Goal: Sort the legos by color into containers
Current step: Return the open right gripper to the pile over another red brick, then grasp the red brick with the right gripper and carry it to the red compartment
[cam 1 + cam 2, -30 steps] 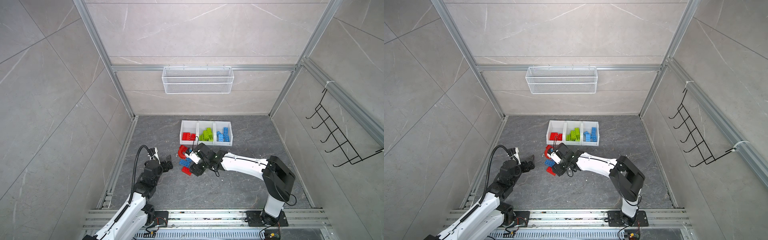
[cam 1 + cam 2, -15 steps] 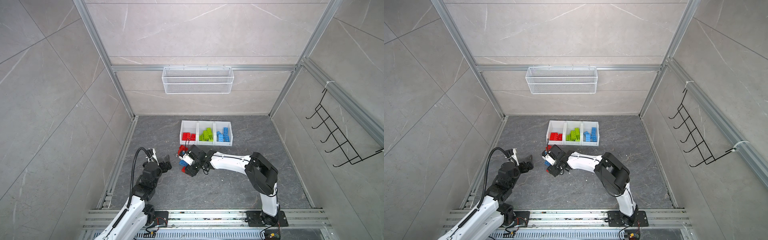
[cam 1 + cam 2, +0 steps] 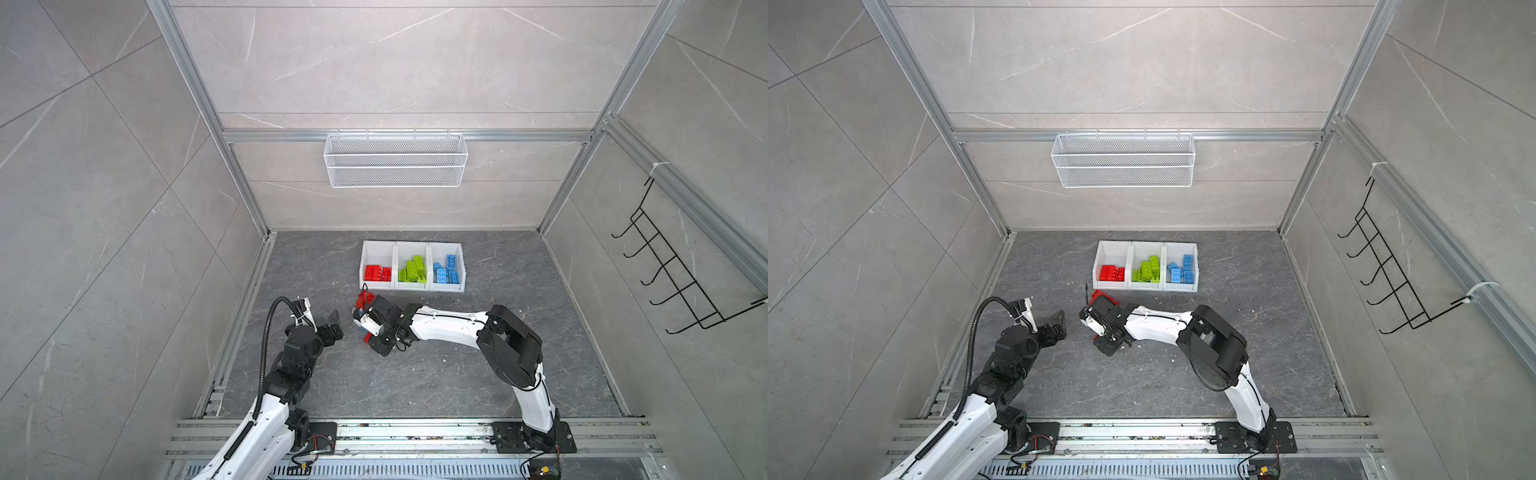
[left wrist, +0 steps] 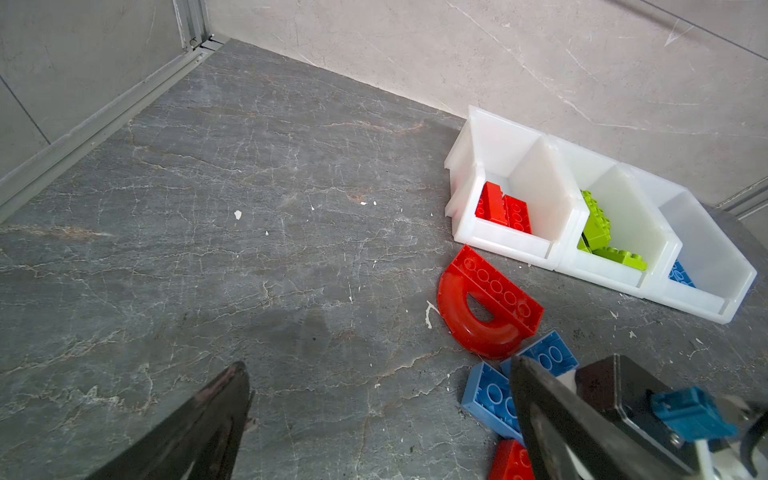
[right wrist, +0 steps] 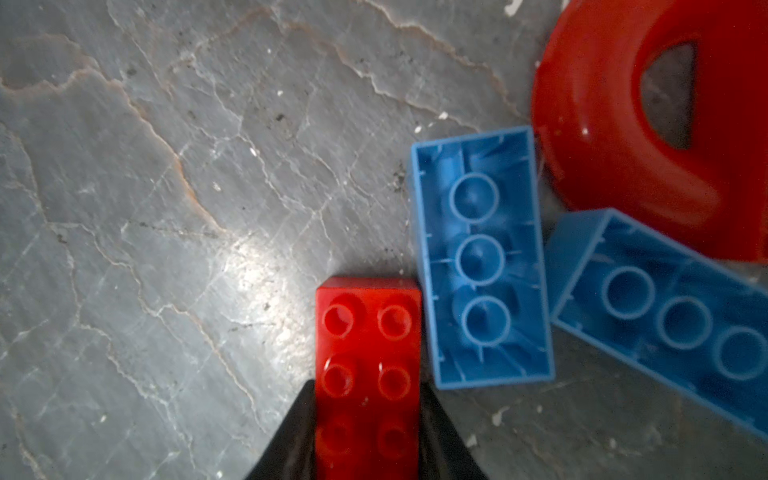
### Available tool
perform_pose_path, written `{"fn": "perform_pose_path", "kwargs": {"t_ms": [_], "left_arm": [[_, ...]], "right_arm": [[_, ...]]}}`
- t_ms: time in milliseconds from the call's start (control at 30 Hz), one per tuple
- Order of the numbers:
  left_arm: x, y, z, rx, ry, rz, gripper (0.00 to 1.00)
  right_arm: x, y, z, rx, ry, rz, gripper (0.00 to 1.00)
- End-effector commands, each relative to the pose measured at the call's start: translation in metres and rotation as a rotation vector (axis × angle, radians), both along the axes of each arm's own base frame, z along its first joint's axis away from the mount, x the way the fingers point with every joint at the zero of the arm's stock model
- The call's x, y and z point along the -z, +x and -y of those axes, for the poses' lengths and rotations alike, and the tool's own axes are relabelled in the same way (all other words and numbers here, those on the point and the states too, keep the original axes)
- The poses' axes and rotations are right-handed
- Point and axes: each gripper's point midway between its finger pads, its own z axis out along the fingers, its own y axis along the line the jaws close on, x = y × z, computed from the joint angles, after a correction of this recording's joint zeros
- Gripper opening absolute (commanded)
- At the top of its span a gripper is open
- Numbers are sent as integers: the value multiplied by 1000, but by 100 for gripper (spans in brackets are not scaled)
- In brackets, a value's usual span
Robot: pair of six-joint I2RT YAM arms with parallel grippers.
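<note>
**Right pincer clamps a red brick on the counter; left pincer hangs open**

The right pincer (image 5: 368, 388) is low over the dark stone counter (image 3: 457, 374). Its two black fingers (image 5: 440, 432) press against the long sides of a red brick (image 5: 368, 332). The brick lies flat with its studs up and rests on the counter.

Just to the right of it, in the right wrist view, a blue brick (image 5: 478, 257) lies hollow side up, close against the red brick's far corner. A second blue brick (image 5: 665, 316) sits askew beyond it, also hollow side up. The red arch piece (image 4: 486, 307) lies flat on the far side of this small heap, just in front of the containers.

The containers (image 3: 415, 246) stand in a row near the far wall, a little right of the middle. The left one holds red bricks (image 3: 377, 273), the middle one lime green bricks (image 3: 413, 268) and the right one blue bricks (image 3: 446, 270).

The left pincer (image 4: 376, 365) is spread wide and holds nothing. In both top views it hangs above bare counter, left of the loose heap and apart from it. One of its fingers crosses in front of the blue bricks in the left wrist view.
</note>
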Motion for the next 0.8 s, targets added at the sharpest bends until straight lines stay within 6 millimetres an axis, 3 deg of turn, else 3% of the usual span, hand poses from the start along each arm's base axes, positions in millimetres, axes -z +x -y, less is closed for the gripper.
{"fn": "perform_pose_path", "kwargs": {"t_ms": [0, 167, 433, 600, 767], "left_arm": [[-10, 2, -1, -7, -17, 38, 100], [-11, 2, -1, -9, -18, 39, 100], [-10, 2, -1, -10, -19, 37, 100], [-9, 4, 1, -4, -19, 31, 100], [-7, 4, 0, -6, -12, 29, 100]], "right_arm": [[-2, -4, 2, 1, -22, -12, 31], [-22, -11, 4, 0, 39, -19, 22], [-94, -5, 10, 37, 213, 41, 17], [-131, 39, 12, 114, 340, 32, 16], [-144, 106, 13, 246, 453, 44, 15]]}}
